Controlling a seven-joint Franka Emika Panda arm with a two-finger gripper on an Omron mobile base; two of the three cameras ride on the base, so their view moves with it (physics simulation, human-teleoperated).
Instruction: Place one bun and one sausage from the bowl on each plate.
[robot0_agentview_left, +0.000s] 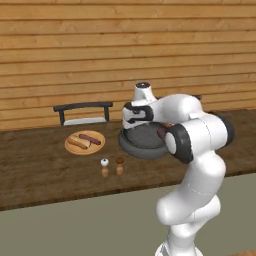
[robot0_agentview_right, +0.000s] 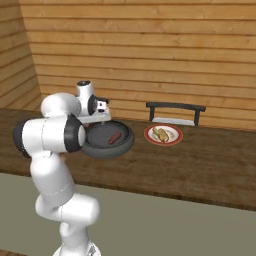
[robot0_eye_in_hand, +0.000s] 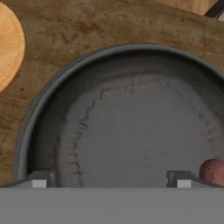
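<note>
Sausage (robot0_agentview_right: 114, 138) lies alone inside the dark grey bowl (robot0_agentview_right: 127, 142), toward its right half in the right base view; in the hand view only its rounded reddish end (robot0_eye_in_hand: 213, 171) peeks in at the lower right, just beside one fingertip. Bowl sits on the brown wooden counter (robot0_agentview_left: 40, 165), textured grey floor bare apart from that sausage.

Gripper (robot0_eye_in_hand: 109, 178) hangs over the bowl, pointing down into it, jaws spread wide, nothing between them. Both tips hover above the bowl's floor; cannot tell if they touch it.

Wooden plate (robot0_agentview_left: 71, 148) is left of the bowl in the left base view, close to it but not touching. It carries one tan bun (robot0_agentview_left: 79, 143) and one dark sausage (robot0_agentview_left: 90, 138), side by side.

Red-rimmed plate (robot0_agentview_right: 150, 136) is right of the bowl in the right base view, near it, with a bun (robot0_agentview_right: 161, 134) on it.

Two small shakers (robot0_agentview_left: 112, 167) stand upright on the counter in front of the wooden plate and bowl, side by side. Dark chair back (robot0_agentview_left: 83, 111) stands against the plank wall (robot0_agentview_left: 100, 45) behind the wooden plate.
</note>
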